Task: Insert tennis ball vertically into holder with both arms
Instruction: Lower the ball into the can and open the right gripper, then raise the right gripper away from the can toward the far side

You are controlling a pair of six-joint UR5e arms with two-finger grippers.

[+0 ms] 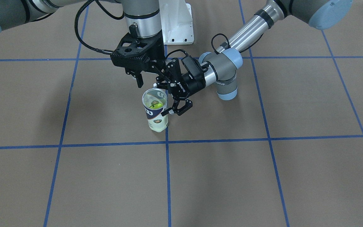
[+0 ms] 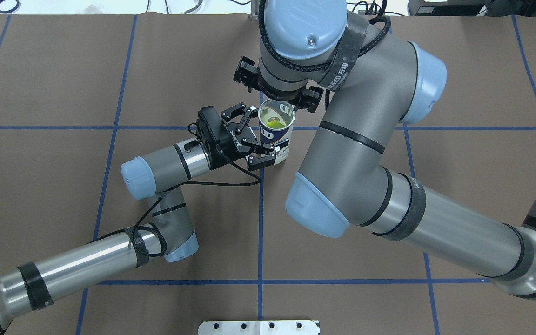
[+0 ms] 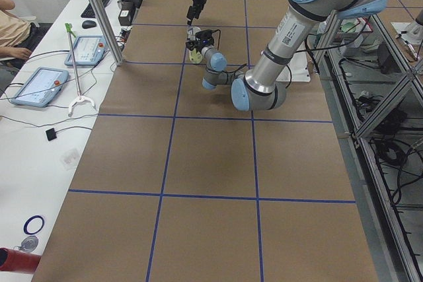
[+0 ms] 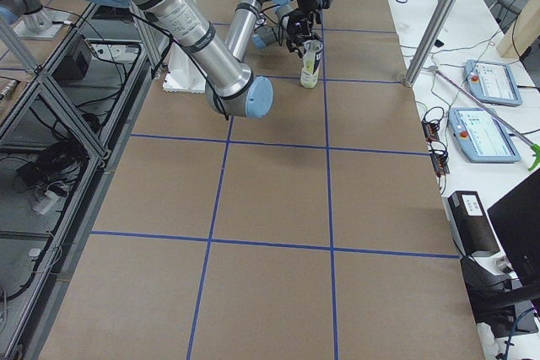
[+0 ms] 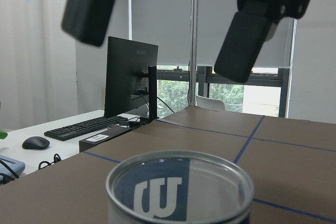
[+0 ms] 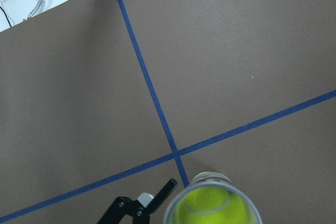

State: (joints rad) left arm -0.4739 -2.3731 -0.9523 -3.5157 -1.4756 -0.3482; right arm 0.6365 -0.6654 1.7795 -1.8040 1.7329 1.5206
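Note:
The holder [image 1: 156, 119], a clear can with a white and navy label, stands upright on the brown table. The tennis ball [image 1: 156, 104] sits inside it below the rim, and also shows in the overhead view [image 2: 275, 124] and the right wrist view [image 6: 210, 208]. My left gripper [image 1: 169, 97] lies level beside the can with its fingers [image 5: 244, 45] spread wide and off the can [image 5: 178, 192]. My right gripper [image 1: 150, 81] points straight down just above the can's mouth [image 2: 276, 122], open and empty.
A white metal base bracket [image 1: 178, 22] stands behind the can at the robot's side. Blue tape lines [image 1: 168, 176] cross the brown table cover. Tablets, a keyboard and a monitor sit on the side desk [image 3: 39, 84] beyond the table's edge.

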